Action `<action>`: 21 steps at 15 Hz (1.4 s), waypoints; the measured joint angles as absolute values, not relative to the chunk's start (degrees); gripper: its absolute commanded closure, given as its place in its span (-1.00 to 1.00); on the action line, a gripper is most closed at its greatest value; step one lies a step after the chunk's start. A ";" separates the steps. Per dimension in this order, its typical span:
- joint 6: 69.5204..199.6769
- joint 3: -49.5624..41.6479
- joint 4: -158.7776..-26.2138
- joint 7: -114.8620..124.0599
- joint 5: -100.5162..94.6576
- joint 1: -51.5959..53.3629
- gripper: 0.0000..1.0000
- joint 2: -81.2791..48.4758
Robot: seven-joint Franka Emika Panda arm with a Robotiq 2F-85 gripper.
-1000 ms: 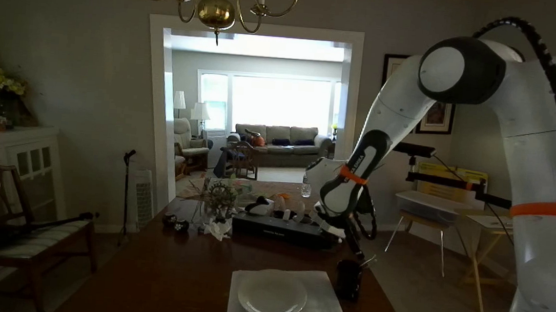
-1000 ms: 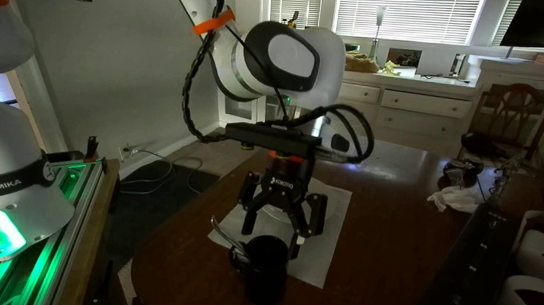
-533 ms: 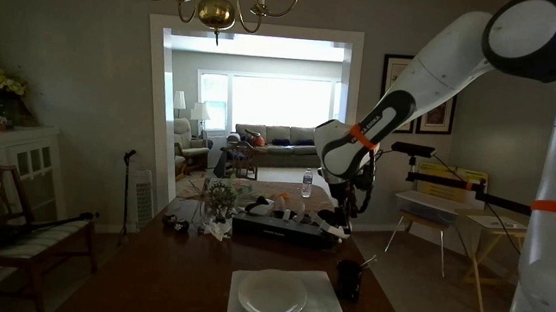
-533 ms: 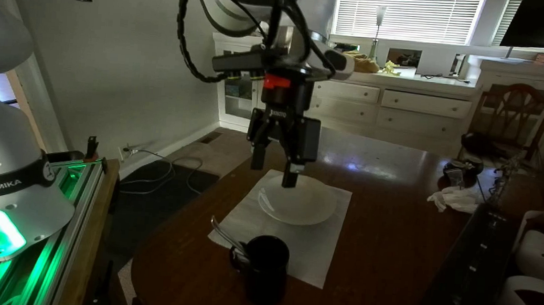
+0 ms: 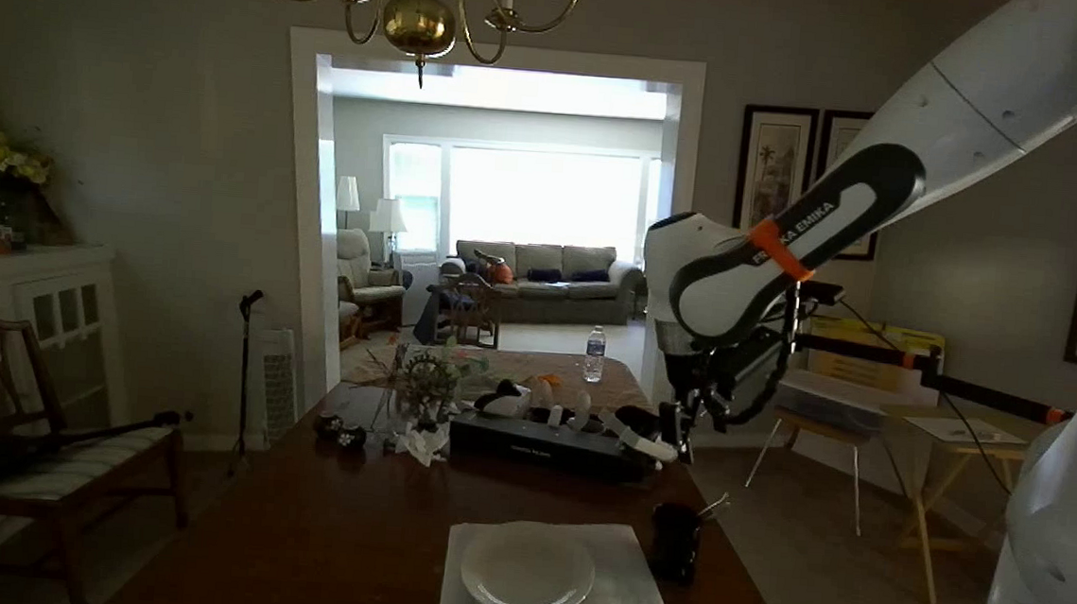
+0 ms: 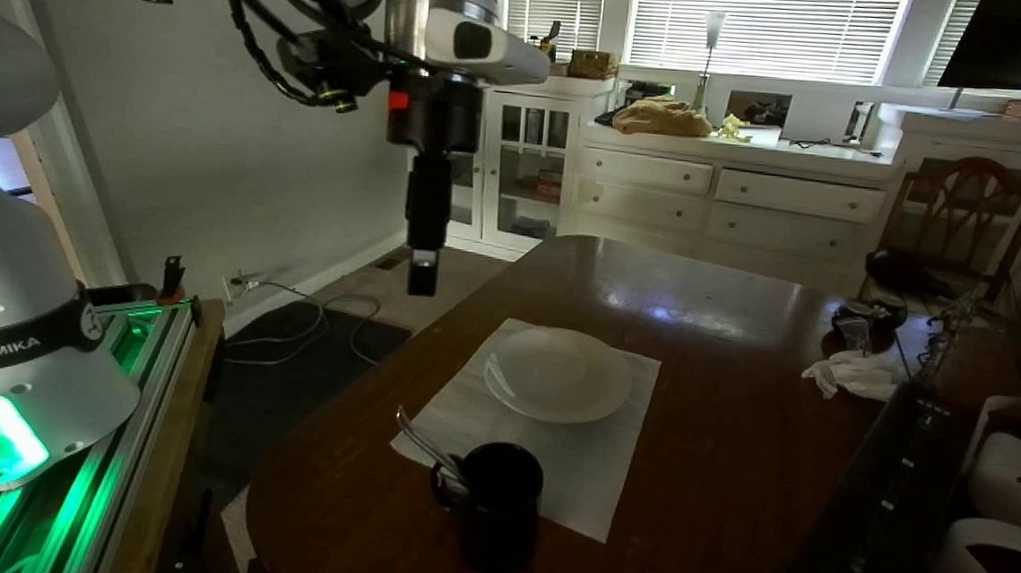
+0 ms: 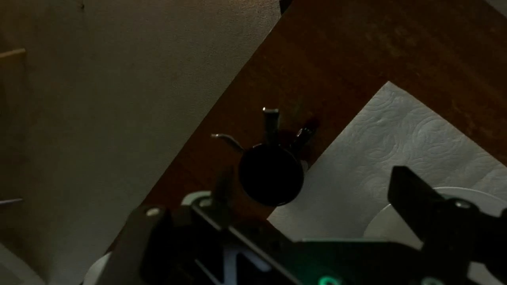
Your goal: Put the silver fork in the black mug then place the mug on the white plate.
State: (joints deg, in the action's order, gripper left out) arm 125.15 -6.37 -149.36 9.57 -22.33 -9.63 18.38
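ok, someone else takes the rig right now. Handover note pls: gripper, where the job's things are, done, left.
Gripper: open, holding nothing, up in the air.
Black mug: upright on the table, beside the paper sheet.
Fork: two silvery utensils lean in the mug, ends above the rim; their heads are hidden, so I can't tell which is the fork.
White plate: flat on the paper sheet.
Done: utensils in the mug, so likely the fork step.
Left: grip the mug, set it on the plate.
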 measured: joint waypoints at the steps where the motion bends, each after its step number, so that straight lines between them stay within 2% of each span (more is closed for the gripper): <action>1: 125.77 -6.10 -151.34 12.56 -22.33 -9.88 -1.00 20.16; 7: 129.14 -4.75 -157.98 21.90 -22.33 -11.76 -1.00 25.47; 16: 129.68 -1.23 -157.82 30.68 -21.98 -13.11 -1.00 21.77; 21: 139.30 -0.11 -157.82 38.34 -26.38 -15.84 -1.00 17.71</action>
